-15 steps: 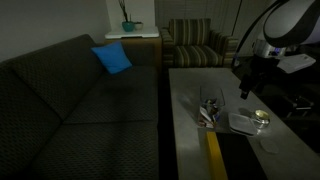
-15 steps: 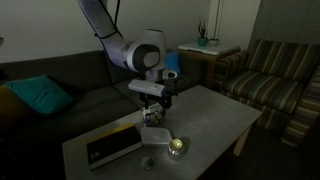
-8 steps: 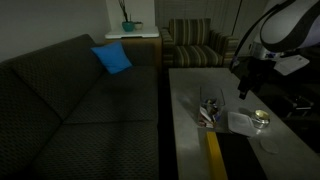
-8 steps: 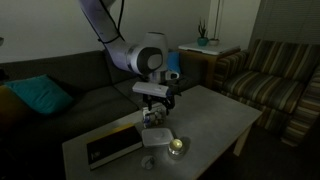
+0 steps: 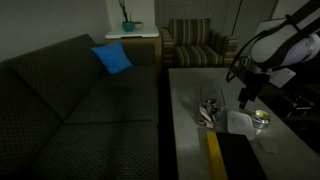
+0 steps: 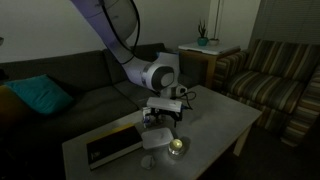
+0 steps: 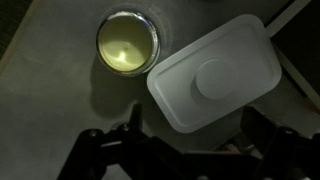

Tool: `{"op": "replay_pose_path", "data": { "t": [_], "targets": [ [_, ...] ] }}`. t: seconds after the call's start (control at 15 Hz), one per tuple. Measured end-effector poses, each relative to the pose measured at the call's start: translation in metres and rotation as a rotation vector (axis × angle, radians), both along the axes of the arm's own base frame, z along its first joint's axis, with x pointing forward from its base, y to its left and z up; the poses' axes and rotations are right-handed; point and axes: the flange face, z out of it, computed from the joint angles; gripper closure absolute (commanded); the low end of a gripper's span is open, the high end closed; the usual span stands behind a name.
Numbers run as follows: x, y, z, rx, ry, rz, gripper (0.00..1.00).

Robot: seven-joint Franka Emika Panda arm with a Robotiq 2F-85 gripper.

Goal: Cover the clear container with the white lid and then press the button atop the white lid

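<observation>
The flat white rounded-square plastic lid [image 7: 213,85] lies on the grey table [image 7: 50,100]. It is not on the tub yet. It has a round button [image 7: 210,75] in its middle. Just beside the lid sits a small round yellowish shiny thing [image 7: 127,45]. I cannot tell if the two touch. The small see-through squarish tub [image 5: 209,108] stands on the table near the lid, with red and dark bits showing through it.

My gripper [image 7: 185,152] hangs right over the lid. Its two dark fingers [image 7: 100,150] are spread wide, with nothing between them.

I think I am on the first step, which is picking the lid up. Next I need to go straight down, put one finger on each side of the lid, and squeeze its edges. The lid is wide and flat, so I must line up well. The yellowish thing is close, so a finger could bump it.

The room is dark. The wrist view shows only a bit of the tub. In an exterior view my gripper [image 6: 162,112] hides most of the tub. The fingertips are hard to see in the shadow.
</observation>
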Motion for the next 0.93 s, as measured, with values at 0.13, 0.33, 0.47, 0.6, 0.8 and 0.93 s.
{"op": "replay_pose_path", "data": {
  "t": [0.13, 0.33, 0.47, 0.6, 0.8, 0.93],
  "targets": [
    [0.000, 0.000, -0.018, 0.016, 0.010, 0.038, 0.00],
    [-0.003, 0.005, -0.039, 0.040, 0.016, 0.099, 0.00],
    [-0.004, 0.009, -0.040, 0.055, 0.012, 0.143, 0.00],
    [-0.004, 0.009, -0.040, 0.060, -0.007, 0.170, 0.00],
    [-0.009, 0.005, -0.046, 0.062, -0.012, 0.174, 0.00],
    [-0.010, 0.004, -0.047, 0.063, -0.012, 0.172, 0.00]
  ]
}}
